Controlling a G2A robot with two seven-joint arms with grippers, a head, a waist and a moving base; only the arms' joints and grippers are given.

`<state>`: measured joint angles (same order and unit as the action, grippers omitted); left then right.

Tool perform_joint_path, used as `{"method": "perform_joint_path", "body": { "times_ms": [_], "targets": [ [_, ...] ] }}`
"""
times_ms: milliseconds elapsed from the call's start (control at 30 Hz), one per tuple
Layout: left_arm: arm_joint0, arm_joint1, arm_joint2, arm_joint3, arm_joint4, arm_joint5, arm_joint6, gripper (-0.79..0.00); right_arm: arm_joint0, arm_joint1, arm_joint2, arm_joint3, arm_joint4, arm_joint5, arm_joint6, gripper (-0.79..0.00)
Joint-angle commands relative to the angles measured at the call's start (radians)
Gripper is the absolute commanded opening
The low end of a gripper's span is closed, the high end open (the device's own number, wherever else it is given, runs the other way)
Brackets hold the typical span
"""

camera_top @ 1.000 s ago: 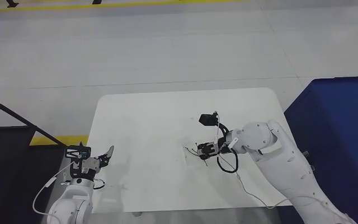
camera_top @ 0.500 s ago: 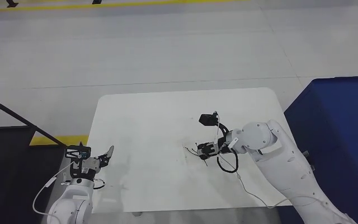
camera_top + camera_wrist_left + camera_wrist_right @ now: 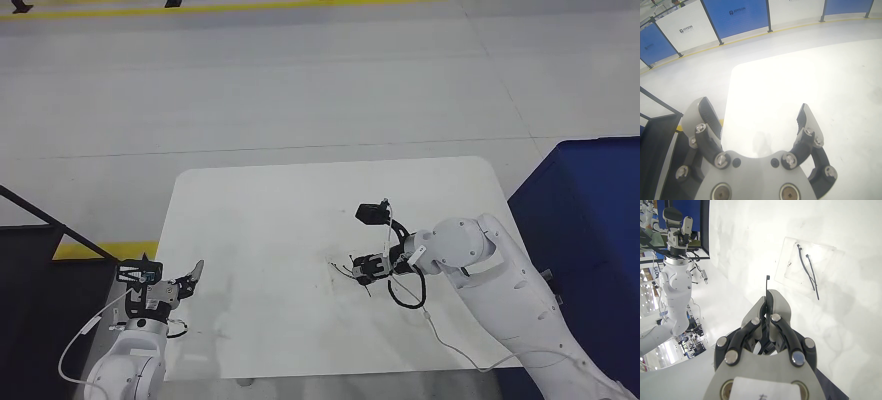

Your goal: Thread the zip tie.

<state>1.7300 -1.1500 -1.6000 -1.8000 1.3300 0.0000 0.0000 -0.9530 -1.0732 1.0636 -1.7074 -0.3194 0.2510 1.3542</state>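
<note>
My right gripper [image 3: 767,294] is shut on a black zip tie [image 3: 767,283], whose square head sticks out past the fingertips. In the top view this gripper [image 3: 360,269] sits well above the middle of the white table [image 3: 270,210]. Just beyond it, three more black zip ties [image 3: 808,270] lie crossed on a clear flat plate [image 3: 791,258]; from above they [image 3: 341,268] show as thin dark lines. My left gripper [image 3: 753,106] is open with nothing between its fingers, at the table's left edge [image 3: 191,278], far from the ties.
The table's far left rounded corner [image 3: 734,70] lies ahead of the left gripper. A dark blue panel [image 3: 585,200] stands by the table's right side. Black rails [image 3: 45,225] run on the left. The right arm's cable [image 3: 450,345] trails over the near right part of the table.
</note>
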Motion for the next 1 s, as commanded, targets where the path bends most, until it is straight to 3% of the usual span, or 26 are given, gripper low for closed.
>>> {"method": "perform_joint_path", "body": {
  "times_ms": [0, 967],
  "targets": [
    [0.000, 0.000, 0.000, 0.000, 0.000, 0.000, 0.000, 0.000, 0.000, 0.000, 0.000, 0.000, 0.000, 0.000, 0.000, -0.785],
    [0.000, 0.000, 0.000, 0.000, 0.000, 0.000, 0.000, 0.000, -0.008, 0.000, -0.007, -0.007, -0.007, -0.019, -0.012, -0.785]
  ]
}}
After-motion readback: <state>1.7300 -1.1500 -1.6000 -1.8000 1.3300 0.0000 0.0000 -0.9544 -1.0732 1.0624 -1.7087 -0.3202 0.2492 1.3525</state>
